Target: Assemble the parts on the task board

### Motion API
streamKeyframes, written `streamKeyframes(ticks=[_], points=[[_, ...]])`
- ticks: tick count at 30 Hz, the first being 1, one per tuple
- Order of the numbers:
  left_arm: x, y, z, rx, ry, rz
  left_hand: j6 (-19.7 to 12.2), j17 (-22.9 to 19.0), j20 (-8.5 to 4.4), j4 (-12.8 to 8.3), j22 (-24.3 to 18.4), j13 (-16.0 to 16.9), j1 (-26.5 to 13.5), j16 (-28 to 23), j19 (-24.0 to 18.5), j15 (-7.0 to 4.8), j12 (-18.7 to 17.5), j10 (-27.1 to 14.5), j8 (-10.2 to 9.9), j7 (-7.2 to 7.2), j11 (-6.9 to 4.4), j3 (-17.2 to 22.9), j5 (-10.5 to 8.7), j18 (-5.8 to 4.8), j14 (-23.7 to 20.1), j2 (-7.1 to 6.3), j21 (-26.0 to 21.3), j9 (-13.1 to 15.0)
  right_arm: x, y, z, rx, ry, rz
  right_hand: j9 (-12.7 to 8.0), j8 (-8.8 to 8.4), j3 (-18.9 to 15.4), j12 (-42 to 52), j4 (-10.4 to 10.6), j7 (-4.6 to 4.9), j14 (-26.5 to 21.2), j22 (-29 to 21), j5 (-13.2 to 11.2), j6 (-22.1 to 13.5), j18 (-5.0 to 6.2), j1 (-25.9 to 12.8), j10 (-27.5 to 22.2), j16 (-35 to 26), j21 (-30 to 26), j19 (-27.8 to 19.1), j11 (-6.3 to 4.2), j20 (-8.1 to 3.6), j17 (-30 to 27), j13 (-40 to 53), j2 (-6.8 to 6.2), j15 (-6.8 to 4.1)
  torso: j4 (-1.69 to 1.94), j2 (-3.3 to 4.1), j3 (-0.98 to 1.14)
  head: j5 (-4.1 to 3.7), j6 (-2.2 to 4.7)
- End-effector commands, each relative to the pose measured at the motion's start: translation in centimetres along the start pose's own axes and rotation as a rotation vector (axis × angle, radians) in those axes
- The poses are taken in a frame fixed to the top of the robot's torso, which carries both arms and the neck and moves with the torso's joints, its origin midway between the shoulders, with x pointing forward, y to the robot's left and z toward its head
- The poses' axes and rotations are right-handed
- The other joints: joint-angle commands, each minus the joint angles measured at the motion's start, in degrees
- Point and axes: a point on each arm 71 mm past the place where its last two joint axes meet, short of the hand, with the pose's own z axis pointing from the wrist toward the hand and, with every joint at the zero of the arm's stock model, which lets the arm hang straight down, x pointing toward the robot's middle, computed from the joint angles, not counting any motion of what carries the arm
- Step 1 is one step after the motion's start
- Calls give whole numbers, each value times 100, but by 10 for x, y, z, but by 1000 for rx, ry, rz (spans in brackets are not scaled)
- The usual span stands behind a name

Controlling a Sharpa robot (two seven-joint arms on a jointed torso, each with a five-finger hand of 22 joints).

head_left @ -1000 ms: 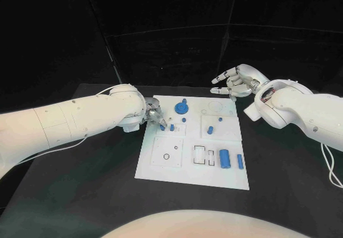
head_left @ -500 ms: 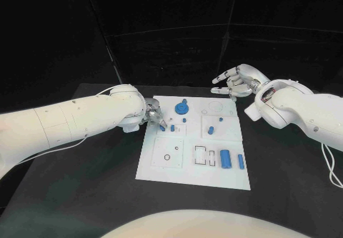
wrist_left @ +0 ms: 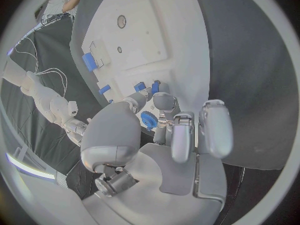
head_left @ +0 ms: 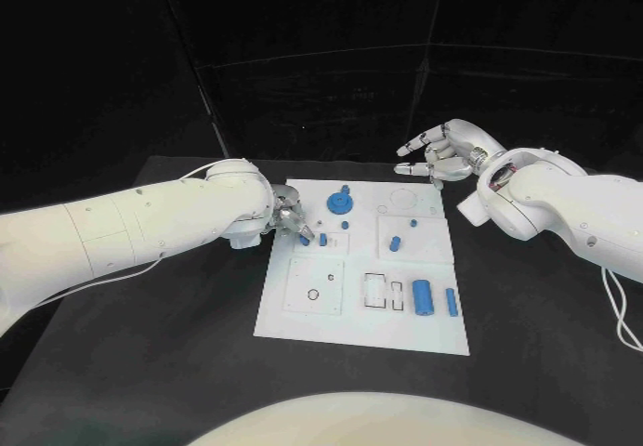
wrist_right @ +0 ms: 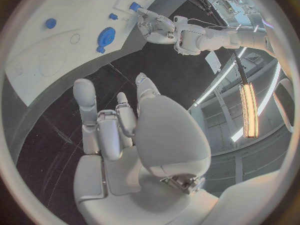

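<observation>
Head view: nothing has shifted over the last second; both arms and all parts sit as before, so I judge the insertion at the board's upper left is paused or proceeding very slowly, with no new progress. The left robot hand [head_left: 290, 217] rests at the left edge of the board [head_left: 311, 321], fingertips pinching a small blue peg [head_left: 306, 239] just beside a second peg [head_left: 323, 239]. The right robot hand [head_left: 442, 153] hovers beyond the board's far right corner, fingers spread, holding nothing. The board is a flat, matte white plate with recessed square panels and slots, on a black counter [head_left: 161, 372]. Parts are smooth blue plastic: a round gear [head_left: 340, 201], a cylinder [head_left: 422, 297], and short pegs.
</observation>
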Motion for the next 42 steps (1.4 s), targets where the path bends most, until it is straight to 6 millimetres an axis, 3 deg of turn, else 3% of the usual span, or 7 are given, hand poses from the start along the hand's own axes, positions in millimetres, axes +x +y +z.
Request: streamKeyframes(ticks=[1,3,6,9,16,42], points=[[2,-1,0,-2,15,17,49,1509,-42,27,19,20,-62,18,114,-51,45,45,-27,-3,-9,-110,-28,-68,596,-30,22,-13,0,2,0,-12,1,2,2,24,-31,10,-13,11,288,-6,30,1,112,-29,-20,-35,-23,-31,-18,-1,126,2,15,-46,6,3,2,-8,3],[2,-1,0,-1,15,17,76,1509,-40,89,33,46,-121,18,117,-50,58,53,-37,-2,-9,-281,-47,-72,596,-59,30,-23,0,2,0,-12,1,2,2,27,-34,9,-14,10,288,-11,30,0,112,-33,-21,-38,-27,-32,-18,-2,122,0,17,-47,7,2,0,-8,2],[2,-1,0,0,14,17,103,1509,-44,137,53,93,-104,18,121,-51,80,64,-59,-6,-10,-477,-297,-73,596,-34,41,-40,0,2,0,-12,1,2,2,27,-34,9,-14,10,288,-11,30,0,112,-33,-21,-38,-27,-32,-18,-2,122,0,17,-47,3,1,0,-9,-1],[2,-2,1,0,14,18,108,1509,-45,139,61,106,-78,18,123,-52,86,67,-66,-9,-12,-509,-320,-74,596,-15,46,-45,0,2,0,-12,1,2,2,27,-34,9,-14,10,288,-11,30,0,112,-33,-21,-38,-27,-32,-18,-2,122,0,17,-47,0,0,-2,-9,1],[2,-2,1,-1,15,23,111,1509,-53,55,99,165,176,18,133,-65,109,80,-105,-34,-33,-463,-306,-80,596,129,71,-70,0,2,0,-13,1,2,2,27,-34,9,-14,10,288,-11,30,0,112,-33,-21,-38,-27,-32,-18,-2,122,0,17,-47,1,0,2,-16,-11],[0,-1,1,-9,16,38,155,1509,-58,12,204,335,307,18,162,-71,215,154,-122,-55,-50,-325,-264,-103,596,239,151,-89,0,2,1,-12,2,2,2,31,-39,13,-14,10,289,-8,30,-1,111,-40,-17,-38,-27,-28,-18,-2,124,4,22,-47,10,-2,3,-6,-22]])
